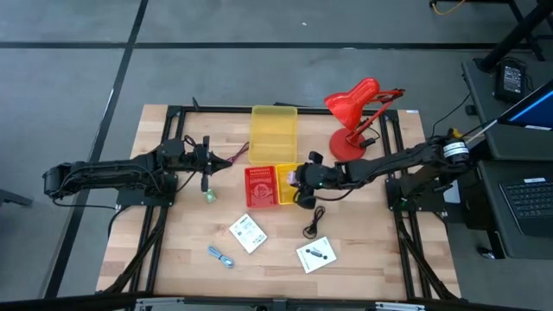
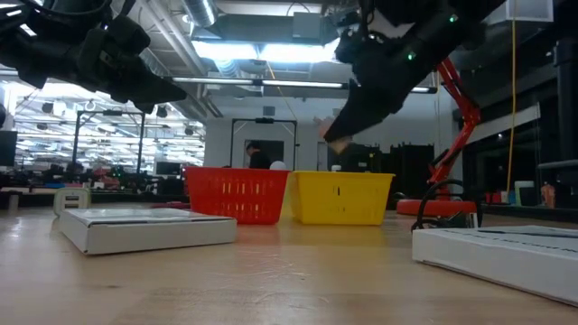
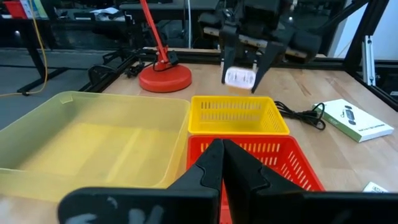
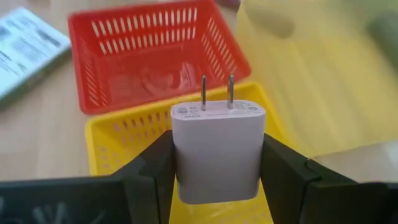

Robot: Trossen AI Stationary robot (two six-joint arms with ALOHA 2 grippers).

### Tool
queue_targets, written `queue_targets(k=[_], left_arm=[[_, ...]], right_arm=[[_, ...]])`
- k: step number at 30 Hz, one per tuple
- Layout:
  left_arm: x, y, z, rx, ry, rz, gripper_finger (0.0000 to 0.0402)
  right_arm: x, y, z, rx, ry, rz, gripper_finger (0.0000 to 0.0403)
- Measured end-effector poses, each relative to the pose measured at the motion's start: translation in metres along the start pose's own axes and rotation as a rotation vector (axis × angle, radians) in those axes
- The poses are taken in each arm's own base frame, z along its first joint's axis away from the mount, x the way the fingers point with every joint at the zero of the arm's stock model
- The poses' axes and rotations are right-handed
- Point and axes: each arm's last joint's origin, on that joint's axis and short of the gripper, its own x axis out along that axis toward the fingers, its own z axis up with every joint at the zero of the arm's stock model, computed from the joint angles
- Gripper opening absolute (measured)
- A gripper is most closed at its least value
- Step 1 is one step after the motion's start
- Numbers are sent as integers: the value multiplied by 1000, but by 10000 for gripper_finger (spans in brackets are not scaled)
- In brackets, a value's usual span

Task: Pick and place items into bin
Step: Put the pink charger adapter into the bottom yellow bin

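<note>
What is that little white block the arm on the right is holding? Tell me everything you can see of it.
It is a white wall charger, a smooth plastic-looking block with rounded edges and two metal prongs pointing up and away from the wrist camera, faint grey print beside them. The right gripper clamps it on two opposite sides between its dark fingers, in the air above the yellow basket. Nothing else touches it.

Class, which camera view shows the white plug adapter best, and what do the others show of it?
The right wrist view: the white plug adapter is large and central, prongs up, between the right gripper fingers. Left wrist shows it small, over the yellow basket. High and low views hardly show it.
</note>
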Motion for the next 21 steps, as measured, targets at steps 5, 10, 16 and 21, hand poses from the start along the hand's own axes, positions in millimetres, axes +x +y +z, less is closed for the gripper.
queue_targets(k=[5,10,16,21], left_arm=[[0,0,0,0,1,-1,4],[0,0,0,0,1,-1,4],[0,0,0,0,1,-1,4],[0,0,0,0,1,-1,4]], right_arm=[[12,-1,-6,-3,34,-10,171],[22,-1,-10,-3,50,0,173],[28,-5,-12,5,64,0,183],[28,-5,-12,6,66,0,204]])
